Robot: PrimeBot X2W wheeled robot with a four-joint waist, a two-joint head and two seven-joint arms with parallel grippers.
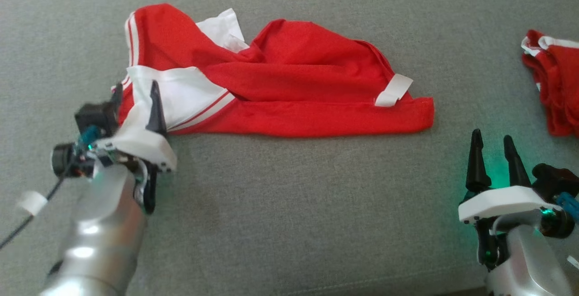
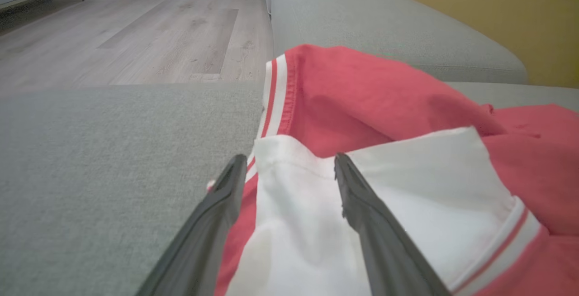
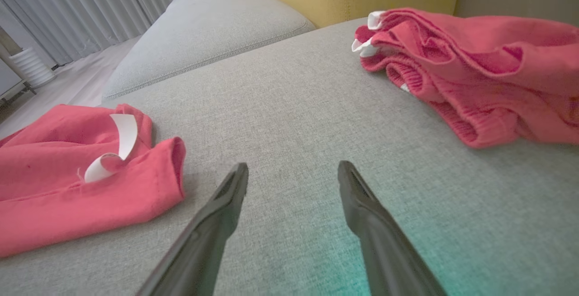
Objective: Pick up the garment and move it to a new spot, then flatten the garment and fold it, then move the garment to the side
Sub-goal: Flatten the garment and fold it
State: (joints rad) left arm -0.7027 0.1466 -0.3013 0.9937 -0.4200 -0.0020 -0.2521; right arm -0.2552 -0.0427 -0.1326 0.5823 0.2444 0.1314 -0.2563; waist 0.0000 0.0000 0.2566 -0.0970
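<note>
While your left fingers (image 2: 224, 196) stand spread astride the garment (image 1: 294, 83), lifting may snag cloth. Right fingers (image 3: 224, 205): spread, empty.

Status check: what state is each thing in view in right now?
Red-and-white garment, crumpled and unfolded on the grey sofa cushion.
Second red garment, bunched up at the right.
Left pincer, open, fingers straddling the garment's white panel.
Right pincer, open, empty, over bare cushion.
</note>
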